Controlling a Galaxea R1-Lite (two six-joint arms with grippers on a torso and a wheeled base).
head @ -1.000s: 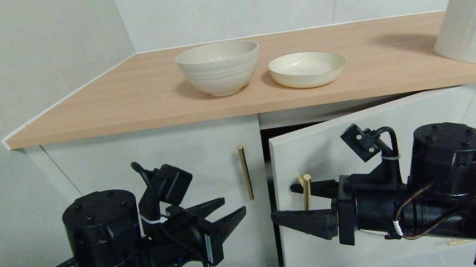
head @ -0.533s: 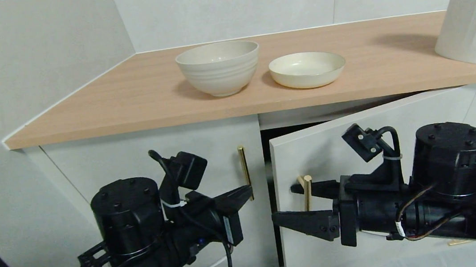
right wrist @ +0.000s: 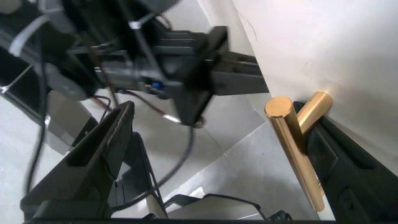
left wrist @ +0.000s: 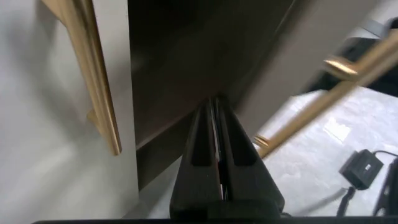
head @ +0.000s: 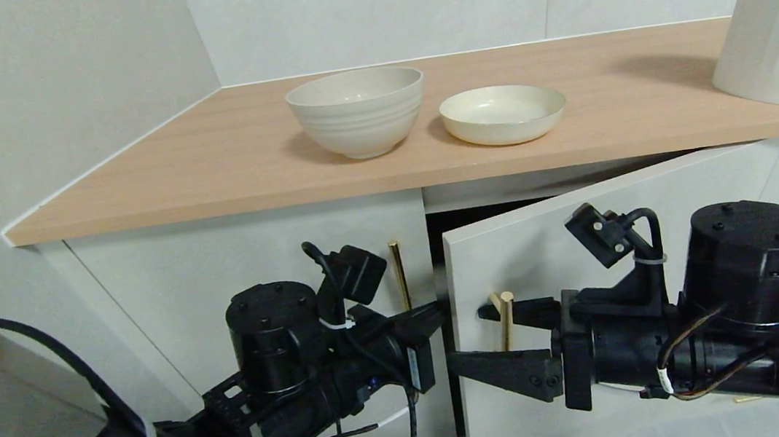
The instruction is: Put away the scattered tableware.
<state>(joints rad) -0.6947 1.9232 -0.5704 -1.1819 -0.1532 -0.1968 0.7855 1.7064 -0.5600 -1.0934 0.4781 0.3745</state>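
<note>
we are at the opening step: the cupboard under the light wooden counter (head: 208, 173) has to stand open before any tableware can go in. the white right-hand cupboard door (head: 583, 240) is ajar, and a dark gap shows beside the closed white left-hand door (head: 219, 267). the right jaws are spread wide around the short brass bar handle (head: 504, 319) of the ajar door, one finger behind the bar and one well in front (not clamped on it, as far as we can see). the left jaws are pressed together into a thin wedge. their tip is at the gap between the doors, just beside the long brass handle (head: 400, 276) of the closed door.

the tableware sits on the counter, well above both sets of jaws and untouched: a deep cream ribbed bowl (head: 357, 111) and, just to its right, a shallow cream dish (head: 502, 112). we judge the next move calls for swinging the ajar door wider, either by closing on the bar or by levering from the gap, before an arm goes up for the bowl.
</note>
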